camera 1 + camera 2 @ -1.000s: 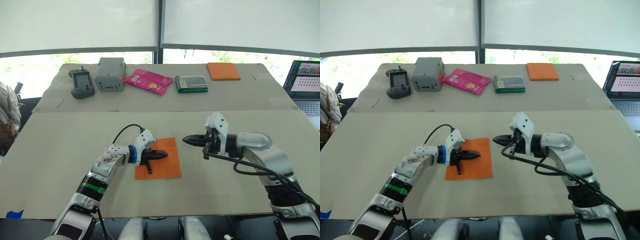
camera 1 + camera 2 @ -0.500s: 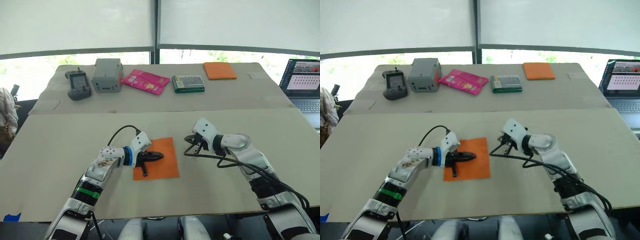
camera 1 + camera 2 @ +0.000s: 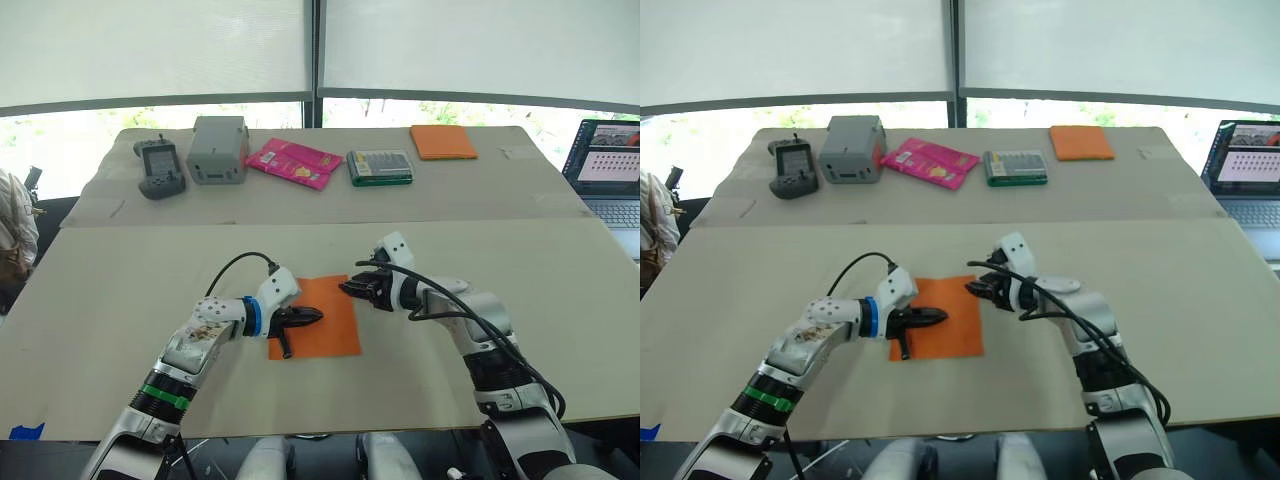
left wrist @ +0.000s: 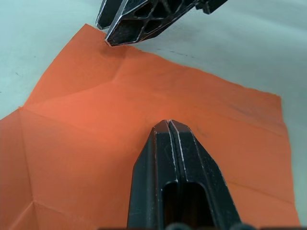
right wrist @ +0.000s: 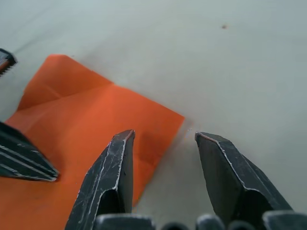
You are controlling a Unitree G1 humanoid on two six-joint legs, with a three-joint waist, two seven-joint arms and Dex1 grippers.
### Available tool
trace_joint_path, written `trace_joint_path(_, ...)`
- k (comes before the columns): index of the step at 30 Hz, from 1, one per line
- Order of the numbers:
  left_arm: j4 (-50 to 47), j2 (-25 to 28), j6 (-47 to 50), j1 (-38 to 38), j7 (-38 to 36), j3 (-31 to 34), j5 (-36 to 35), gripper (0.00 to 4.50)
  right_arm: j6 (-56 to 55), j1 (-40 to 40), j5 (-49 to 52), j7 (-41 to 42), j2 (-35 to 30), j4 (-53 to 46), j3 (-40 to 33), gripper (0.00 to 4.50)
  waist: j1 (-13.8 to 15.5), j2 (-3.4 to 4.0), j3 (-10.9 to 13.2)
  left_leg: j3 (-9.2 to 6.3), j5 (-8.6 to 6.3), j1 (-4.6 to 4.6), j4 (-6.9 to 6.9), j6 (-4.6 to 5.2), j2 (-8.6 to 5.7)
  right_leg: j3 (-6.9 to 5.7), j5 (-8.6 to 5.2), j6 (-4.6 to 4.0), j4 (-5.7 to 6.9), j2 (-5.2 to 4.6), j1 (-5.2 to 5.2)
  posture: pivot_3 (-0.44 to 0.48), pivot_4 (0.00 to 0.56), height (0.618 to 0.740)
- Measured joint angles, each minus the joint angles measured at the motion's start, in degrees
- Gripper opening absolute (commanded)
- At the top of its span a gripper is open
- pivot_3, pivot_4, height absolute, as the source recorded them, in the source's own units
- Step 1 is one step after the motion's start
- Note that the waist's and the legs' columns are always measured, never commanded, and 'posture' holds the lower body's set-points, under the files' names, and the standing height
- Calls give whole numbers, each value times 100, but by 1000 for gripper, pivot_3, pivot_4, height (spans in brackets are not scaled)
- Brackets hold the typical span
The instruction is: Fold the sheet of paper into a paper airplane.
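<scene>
The near tabletop (image 3: 120, 290) is a broad pale surface; a second tabletop (image 3: 480, 190) abuts its far edge. A laptop (image 3: 608, 170) with a lit screen stands at the far right.

Along the far tabletop, from the robot's left to its right, lie a dark handheld controller (image 3: 160, 167), a grey box (image 3: 219, 148), a pink packet (image 3: 296, 162), a green-edged case (image 3: 380, 166) and a thicker orange pad (image 3: 444, 141).

The sheet of paper (image 3: 335, 325) lies flat on the near tabletop, about midway between the two arms. It is bright orange and roughly square, and the left wrist view shows crease lines running across it. No fold stands up from it; it is not yet shaped into an airplane.

The left pincer (image 3: 308, 317) points across the sheet from its left side, low over the paper. Its two black fingers (image 4: 180, 163) are pressed together along their length, with nothing between them.

The right pincer (image 3: 350, 289) is at the sheet's far right corner. Its fingers (image 5: 115, 167) are spread apart: in the right wrist view one finger lies over the paper's edge and the other over bare tabletop just beside the corner. Whether either tip touches the paper cannot be told. The two pincers are near each other but apart.
</scene>
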Motion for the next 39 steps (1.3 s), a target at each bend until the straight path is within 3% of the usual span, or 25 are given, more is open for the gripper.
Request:
trace_joint_path(16,71,9,-160,-28,-9,-21,92,0,428,179,791,435,86,-562,69,2276,-3,0,0,-1,0,2,1,0,1,-1,0,0,3,2,1,0,150,740)
trace_joint_path(21,106,22,-229,-29,-30,-21,100,0,-183,277,378,582,-291,-733,623,2276,-4,0,0,1,0,4,1,0,-1,-1,-1,1,2,4,2,0,150,740)
trace_joint_path(24,117,31,-246,-32,-36,-19,102,0,-813,316,-2,630,-391,-732,942,1638,-3,0,0,2,0,4,1,0,-1,-1,-1,1,2,5,2,0,150,740)
trace_joint_path(28,122,31,-258,-34,-40,-21,110,0,-1226,325,-198,599,-388,-740,979,188,-2,0,0,2,0,4,2,0,-1,-1,-1,1,2,5,3,0,150,740)
trace_joint_path(29,123,31,-262,-34,-43,-21,111,0,-1266,342,-226,595,-387,-766,980,9,-2,0,0,1,0,4,1,0,0,-1,-1,1,2,5,3,0,150,740)
trace_joint_path(39,262,51,-343,-112,-102,-22,115,0,-2242,644,-932,689,-657,-1252,1556,9,-2,0,0,2,0,7,2,0,-1,-2,-1,1,2,6,5,0,150,740)
